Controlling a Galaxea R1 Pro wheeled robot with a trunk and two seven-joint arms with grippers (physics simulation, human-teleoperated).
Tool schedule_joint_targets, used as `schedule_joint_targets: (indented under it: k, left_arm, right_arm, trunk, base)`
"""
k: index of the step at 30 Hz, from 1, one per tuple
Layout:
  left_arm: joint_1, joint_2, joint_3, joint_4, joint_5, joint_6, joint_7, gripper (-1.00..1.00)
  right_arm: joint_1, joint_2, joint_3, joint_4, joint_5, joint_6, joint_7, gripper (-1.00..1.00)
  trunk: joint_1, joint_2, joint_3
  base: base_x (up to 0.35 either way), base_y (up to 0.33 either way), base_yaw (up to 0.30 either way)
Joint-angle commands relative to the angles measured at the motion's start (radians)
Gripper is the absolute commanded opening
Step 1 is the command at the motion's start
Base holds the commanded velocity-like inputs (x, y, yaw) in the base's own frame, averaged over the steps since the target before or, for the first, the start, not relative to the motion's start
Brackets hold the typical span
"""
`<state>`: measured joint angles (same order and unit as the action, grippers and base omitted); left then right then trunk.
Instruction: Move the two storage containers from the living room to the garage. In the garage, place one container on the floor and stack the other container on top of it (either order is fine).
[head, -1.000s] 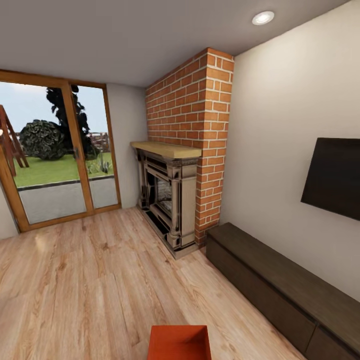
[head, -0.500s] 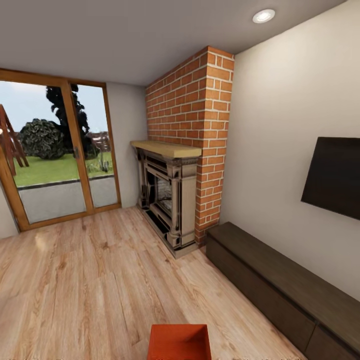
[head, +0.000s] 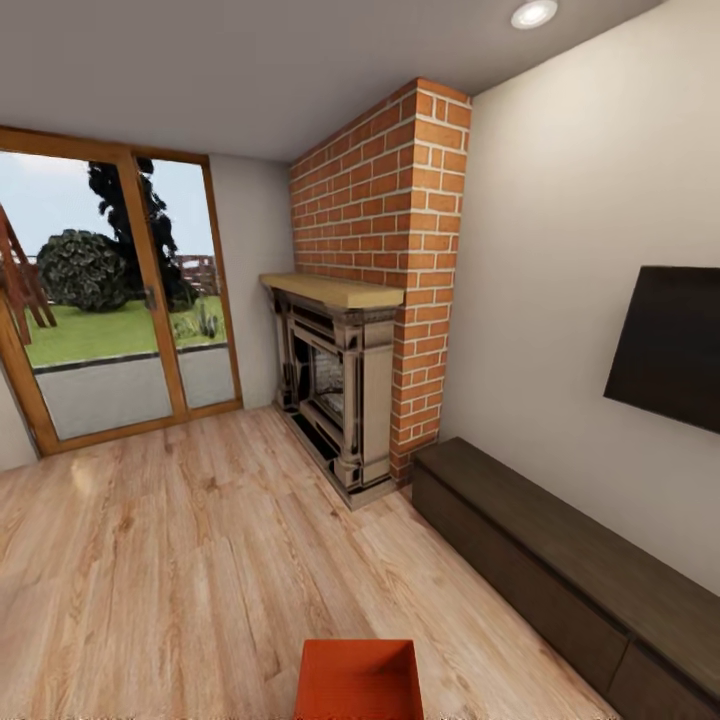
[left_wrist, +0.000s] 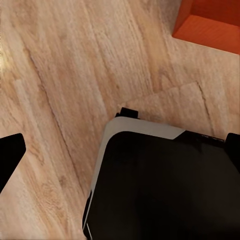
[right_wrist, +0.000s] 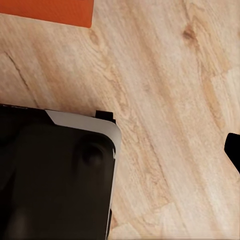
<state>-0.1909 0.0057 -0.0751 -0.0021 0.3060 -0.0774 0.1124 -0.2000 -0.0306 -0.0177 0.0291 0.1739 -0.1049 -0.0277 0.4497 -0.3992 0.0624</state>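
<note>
One orange-red storage container (head: 356, 682) stands on the light wood plank floor (head: 180, 560) of the living room, at the bottom middle of the head view, open top up. A corner of it appears in the left wrist view (left_wrist: 210, 20) and an edge in the right wrist view (right_wrist: 45, 10). My left gripper (left_wrist: 120, 155) is open, its dark fingertips (left_wrist: 10, 156) far apart above the planks and my black base (left_wrist: 160, 185). My right gripper (right_wrist: 120, 150) also hangs open over the floor, one fingertip (right_wrist: 233, 150) in sight. Neither gripper touches the container.
A brick fireplace (head: 345, 390) with a wooden mantel rises ahead. A long dark low cabinet (head: 560, 560) runs along the right wall under a wall TV (head: 670, 345). Wood-framed glass doors (head: 110, 310) at the left look onto a garden.
The whole head view has shifted slightly, so the camera moved a little. The container and the room's furniture keep their places relative to each other.
</note>
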Motion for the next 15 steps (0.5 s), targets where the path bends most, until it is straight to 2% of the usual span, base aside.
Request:
schedule_joint_targets:
  k: [1, 15]
  left_arm:
    - [0.000, 0.000, -0.008, 0.001, 0.008, -0.002, 0.002, 1.00]
    - [0.000, 0.000, -0.008, -0.001, 0.007, -0.003, 0.001, 1.00]
  right_arm:
    - [-0.001, 0.000, -0.002, 0.003, 0.009, -0.004, -0.003, 1.00]
    - [-0.001, 0.000, -0.002, 0.003, 0.009, -0.001, -0.003, 1.00]
  trunk:
    - [0.000, -0.001, -0.002]
    - [0.000, -0.001, -0.024]
  base:
    - [0.000, 0.000, 0.000]
    - [0.000, 0.000, 0.000]
